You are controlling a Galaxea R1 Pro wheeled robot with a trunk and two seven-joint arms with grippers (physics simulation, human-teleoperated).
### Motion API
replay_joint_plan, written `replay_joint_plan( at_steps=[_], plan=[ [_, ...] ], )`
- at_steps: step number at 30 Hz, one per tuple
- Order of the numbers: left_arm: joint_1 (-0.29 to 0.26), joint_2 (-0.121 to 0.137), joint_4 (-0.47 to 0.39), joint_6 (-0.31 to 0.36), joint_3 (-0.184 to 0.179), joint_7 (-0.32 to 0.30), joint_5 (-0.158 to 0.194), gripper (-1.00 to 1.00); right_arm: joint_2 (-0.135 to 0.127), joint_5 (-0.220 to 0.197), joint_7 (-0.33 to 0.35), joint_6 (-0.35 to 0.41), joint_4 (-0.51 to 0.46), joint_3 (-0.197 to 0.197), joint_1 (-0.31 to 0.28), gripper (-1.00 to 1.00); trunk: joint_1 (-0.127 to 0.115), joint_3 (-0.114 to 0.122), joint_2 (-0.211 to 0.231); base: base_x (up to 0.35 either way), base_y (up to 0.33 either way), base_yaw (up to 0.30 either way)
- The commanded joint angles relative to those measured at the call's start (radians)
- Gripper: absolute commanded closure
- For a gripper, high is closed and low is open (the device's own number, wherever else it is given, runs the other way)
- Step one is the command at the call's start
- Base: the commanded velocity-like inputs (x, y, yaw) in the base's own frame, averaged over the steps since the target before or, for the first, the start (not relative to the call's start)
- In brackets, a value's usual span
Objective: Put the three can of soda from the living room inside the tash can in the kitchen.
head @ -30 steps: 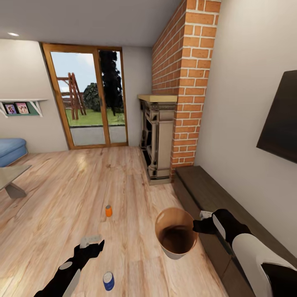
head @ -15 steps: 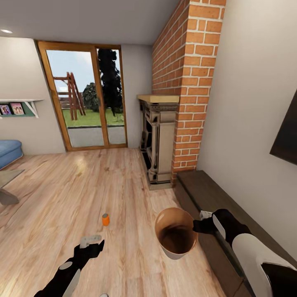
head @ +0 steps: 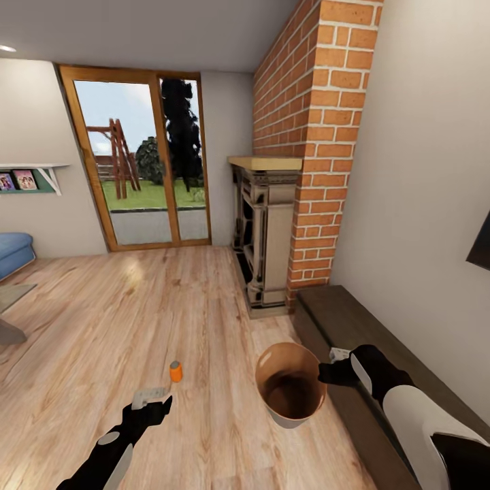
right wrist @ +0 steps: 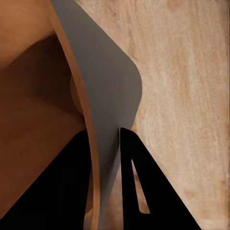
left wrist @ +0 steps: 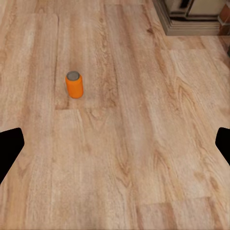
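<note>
On the light wood floor (head: 102,320) of the living room, seen from the head camera, one orange soda can (head: 176,371) stands upright, its long axis vertical and its grey top facing the ceiling, well out from the brick fireplace (head: 267,235) and the glass patio door (head: 139,160). The left gripper (head: 151,403) hangs low just short of the can, nothing between its fingers. To the can's right the trash can (head: 291,390) is carried tilted, its tan rim and brown inside turned toward the camera, its grey base lowest. The right gripper (head: 325,373) pinches the bucket's rim on the side nearest a dark low bench (head: 354,327) that runs along the wall. A corner of a blue sofa (head: 15,250) and a wall shelf (head: 30,178) with photos sit at the far left.

The left wrist camera looks down on the same orange can (left wrist: 74,84), upright on the planks, grey lid showing, with the fireplace base (left wrist: 191,17) beyond it. The two black fingertips (left wrist: 9,148) stand wide apart at the frame's edges, nothing held.

In the right wrist camera, the bucket's thin wall (right wrist: 103,110) runs between the two black fingers (right wrist: 143,187), grey outside, tan edge and brown inside, clamped from both faces over bare floorboards (right wrist: 187,81).
</note>
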Motion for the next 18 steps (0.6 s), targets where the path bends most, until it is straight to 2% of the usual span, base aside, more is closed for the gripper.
replay_joint_plan(
  at_steps=[1, 5, 10, 18],
  plan=[
    [0.000, 0.000, 0.000, 0.000, 0.000, 0.000, 0.000, -1.00, 0.000, -0.026, 0.005, 0.004, -0.001, -0.005, -0.001, 1.00, 0.000, 0.000, 0.000, 0.013, 0.024, 0.000],
    [0.000, 0.000, 0.000, -0.001, 0.001, 0.001, 0.001, -1.00, 0.002, -0.026, 0.005, 0.004, -0.001, -0.005, 0.000, 1.00, 0.000, 0.000, 0.000, 0.004, 0.007, 0.000],
    [0.000, 0.000, 0.000, -0.001, 0.001, 0.005, 0.001, -1.00, 0.017, -0.025, 0.005, 0.004, -0.001, -0.004, 0.000, 1.00, 0.000, 0.000, 0.000, 0.001, 0.001, 0.000],
    [0.000, 0.000, -0.004, 0.002, 0.004, 0.007, 0.003, -1.00, 0.024, -0.019, 0.005, 0.005, -0.001, -0.004, 0.000, 1.00, 0.031, -0.025, -0.056, 0.000, 0.000, 0.000]
  ],
)
